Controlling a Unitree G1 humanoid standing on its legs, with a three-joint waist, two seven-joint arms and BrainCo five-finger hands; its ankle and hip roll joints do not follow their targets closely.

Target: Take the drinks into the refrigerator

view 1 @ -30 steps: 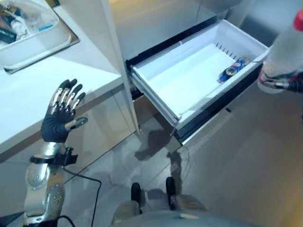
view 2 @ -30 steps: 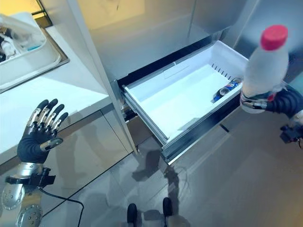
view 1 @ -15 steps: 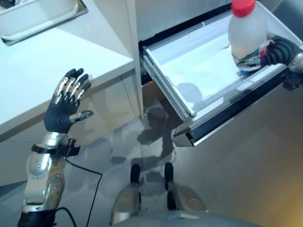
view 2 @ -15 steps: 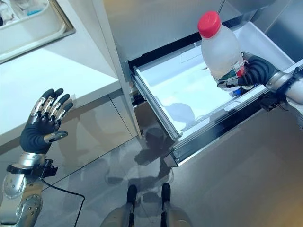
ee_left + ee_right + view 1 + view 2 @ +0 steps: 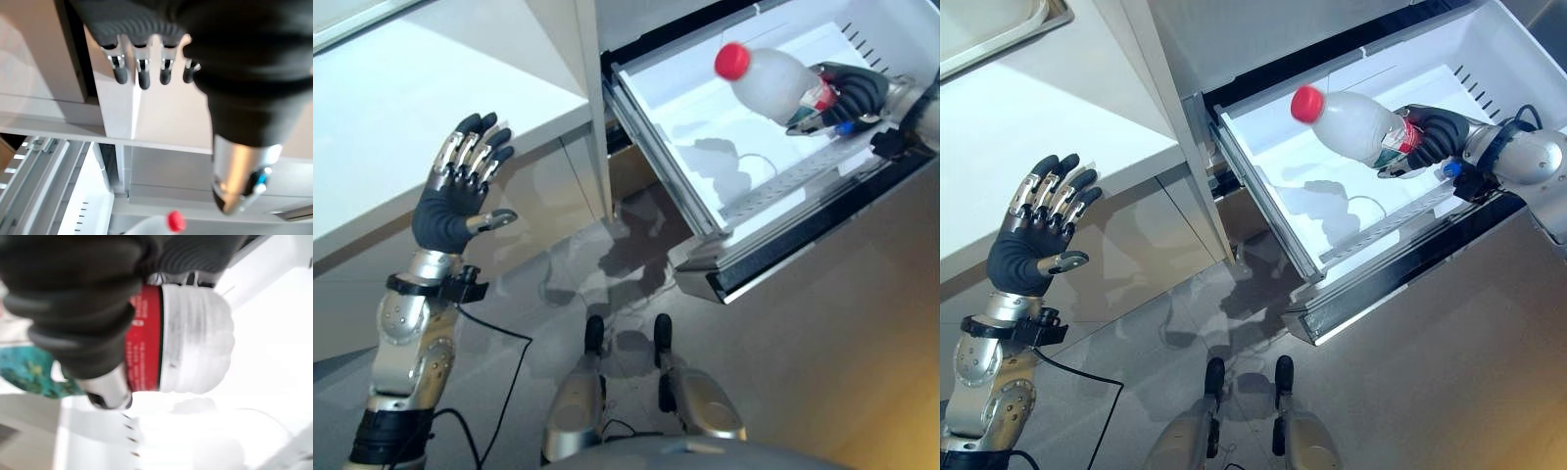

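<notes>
**Bottle held tilted over the open refrigerator drawer**

At far left, the white surface (image 5: 999,186) was seen. The left hand (image 5: 460,196) was raised in front of its edge, fingers straight and spread, thumb out to the side, nothing held. The same straight fingers (image 5: 142,73) were seen in the left wrist view.

To the right of the surface, the white refrigerator drawer (image 5: 1273,211) was pulled out over the grey floor (image 5: 1410,392). Slots were seen in its far wall.

Above the drawer, a cloudy plastic bottle (image 5: 1351,122) with a red cap (image 5: 1306,103) was held tilted, cap pointing toward the robot's left. The bottle's base end was gripped by the right hand (image 5: 1430,137), fingers curled round the red label band (image 5: 144,338). A small blue item (image 5: 1447,168) was glimpsed just beside the right wrist; it could not be made out.
</notes>
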